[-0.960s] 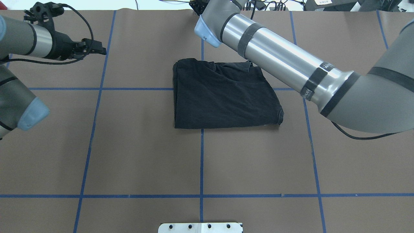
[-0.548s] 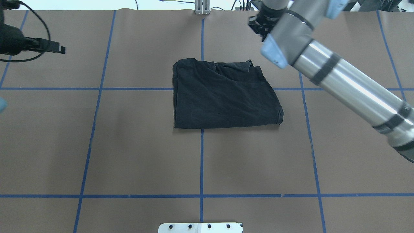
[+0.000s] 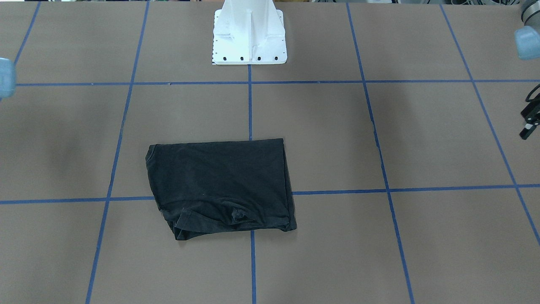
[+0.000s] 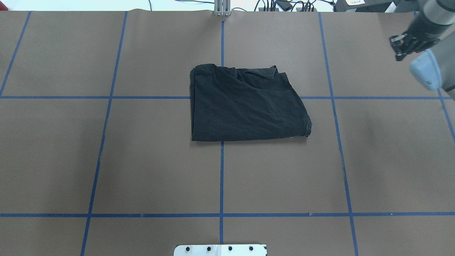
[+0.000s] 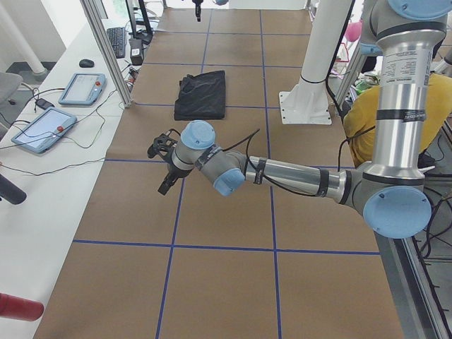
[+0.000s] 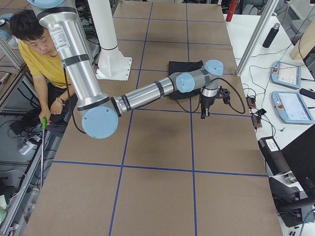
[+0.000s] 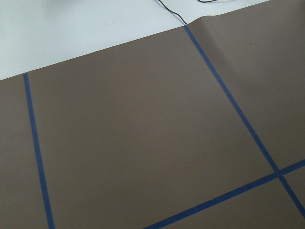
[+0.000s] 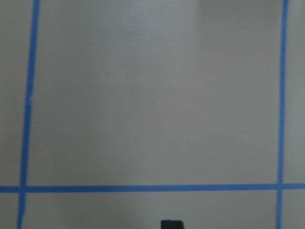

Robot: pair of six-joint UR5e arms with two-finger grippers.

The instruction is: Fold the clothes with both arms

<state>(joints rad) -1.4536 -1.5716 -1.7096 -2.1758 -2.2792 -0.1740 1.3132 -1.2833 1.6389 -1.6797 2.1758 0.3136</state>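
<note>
Black T-shirt (image 4: 245, 105) lies folded, well apart between left gripper (image 3: 528, 126) and right gripper (image 4: 401, 46). I cannot tell left gripper's opening; right gripper is shut. Park both without snagging it.

Brown paper-covered bench (image 4: 142, 160) w/ blue tape grid (image 4: 221, 177). Folded black T-shirt (image 4: 245, 106) lies flat near centre, over a tape crossing, plain side up. White base mount (image 3: 249, 38) sits at robot-side edge, mid-width.
</note>
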